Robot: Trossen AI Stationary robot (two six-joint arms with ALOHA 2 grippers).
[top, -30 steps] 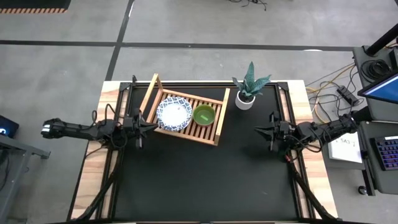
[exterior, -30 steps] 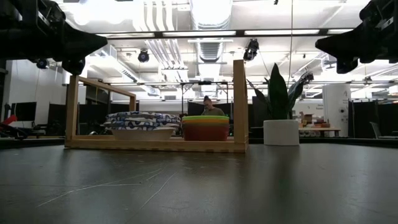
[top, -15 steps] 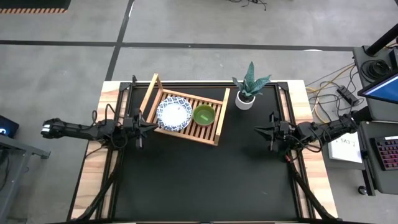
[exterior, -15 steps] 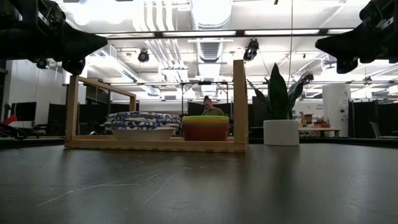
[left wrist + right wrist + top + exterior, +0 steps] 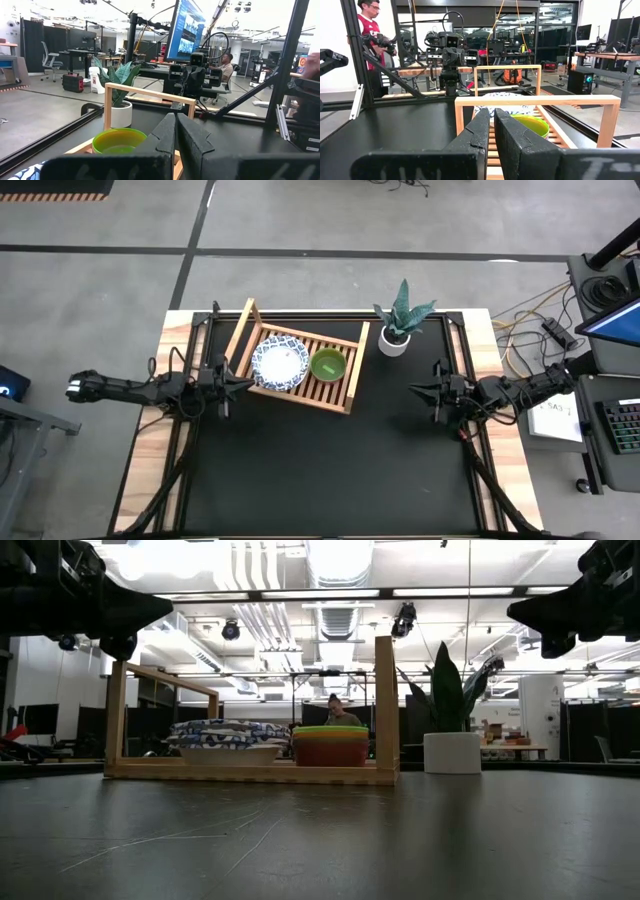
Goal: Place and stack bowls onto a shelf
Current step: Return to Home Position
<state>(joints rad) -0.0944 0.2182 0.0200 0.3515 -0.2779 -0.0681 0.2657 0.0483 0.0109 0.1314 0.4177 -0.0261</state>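
On the wooden slatted shelf [image 5: 300,368] at the table's far middle rests a stack of white bowls with blue patterned rims [image 5: 279,363], and beside it a stack of small bowls with a green one on top [image 5: 328,364]. In the low view the blue-rimmed stack [image 5: 228,736] and the green-over-red stack [image 5: 331,745] stand inside the shelf's frame. My left gripper [image 5: 246,384] is shut and hovers by the shelf's left end. My right gripper [image 5: 412,389] is shut at the table's right side, apart from everything.
A potted plant in a white pot [image 5: 398,332] stands at the far right of the shelf. The black mat [image 5: 320,470] stretches bare toward the near edge. A person [image 5: 370,30] stands beyond the table in the right wrist view.
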